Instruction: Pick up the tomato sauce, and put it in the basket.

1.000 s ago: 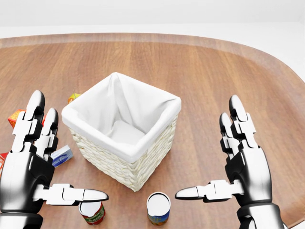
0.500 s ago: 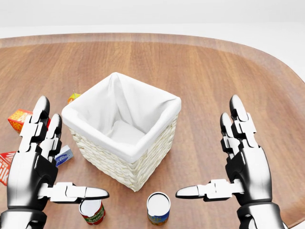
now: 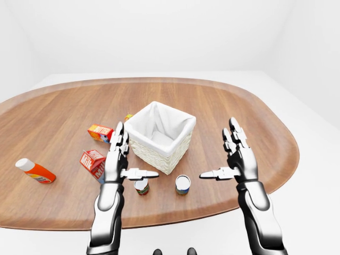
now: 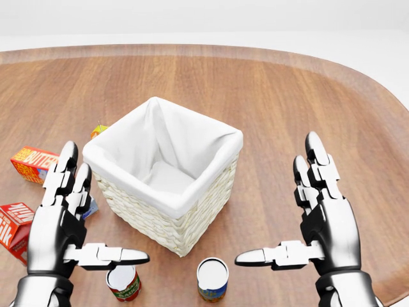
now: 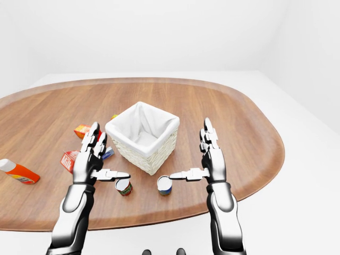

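Over the wooden bench [image 4: 287, 89] we are holding both hands spread wide, neither one gripping anything. Our left hand [image 4: 61, 220] is hovering at the head view's lower left, fingers pointing up and thumb stretched toward the middle, and our right hand [image 4: 319, 224] is mirroring it at the lower right. Between them the white-lined wicker basket [image 4: 167, 173] is standing upright. Just below it two cans are standing side by side: the red-labelled can [image 4: 123, 283], which we are taking for the tomato sauce, is sitting right under our left thumb without touching it, and a blue-labelled can [image 4: 212, 279] is standing near the basket's lower corner. Left of our left hand we are seeing a butter box [image 4: 33, 163] and a red milk carton [image 4: 14, 227]. Farther left in the left-eye view an orange bottle [image 3: 34, 171] is lying on its side.
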Controlling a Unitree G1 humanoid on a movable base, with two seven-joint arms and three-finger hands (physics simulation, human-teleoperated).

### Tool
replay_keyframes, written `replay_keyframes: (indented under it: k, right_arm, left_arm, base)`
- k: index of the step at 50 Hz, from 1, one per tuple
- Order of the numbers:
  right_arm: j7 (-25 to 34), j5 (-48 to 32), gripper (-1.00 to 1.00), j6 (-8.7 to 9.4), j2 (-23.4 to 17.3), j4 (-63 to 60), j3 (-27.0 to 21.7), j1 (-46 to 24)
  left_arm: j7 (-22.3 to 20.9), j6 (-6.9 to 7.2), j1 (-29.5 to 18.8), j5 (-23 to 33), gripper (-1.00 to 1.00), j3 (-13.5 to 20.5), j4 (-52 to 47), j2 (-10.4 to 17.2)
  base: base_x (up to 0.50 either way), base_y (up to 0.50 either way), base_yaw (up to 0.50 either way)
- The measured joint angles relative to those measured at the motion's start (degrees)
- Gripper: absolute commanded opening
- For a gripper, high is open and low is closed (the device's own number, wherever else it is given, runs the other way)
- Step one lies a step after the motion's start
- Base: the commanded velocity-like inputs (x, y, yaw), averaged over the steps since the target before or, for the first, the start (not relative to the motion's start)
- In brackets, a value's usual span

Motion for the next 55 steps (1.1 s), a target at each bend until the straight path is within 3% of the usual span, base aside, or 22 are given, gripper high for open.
replay_keyframes:
  k: [5,9,55]
  right_arm:
    - [-0.03,0.07,1.00,0.00,-0.05,0.77,-0.17,-0.26]
    - [-0.06,0.11,1.00,0.00,-0.08,1.05,-0.23,-0.36]
    - [-0.35,-0.10,1.00,0.00,-0.09,2.59,-0.14,-0.66]
  left_arm:
    - [0.18,-3.30,-1.11,0.13,1.00,0.08,4.32,0.16]
    - [0.31,-4.86,-1.71,0.16,1.00,0.10,6.60,0.28]
    - [1.19,-4.86,-3.47,-0.31,1.00,0.59,13.21,1.01]
  base:
    - [0.00,0.00,0.00]
    - [0.00,0.00,0.00]
    - [0.00,0.00,0.00]
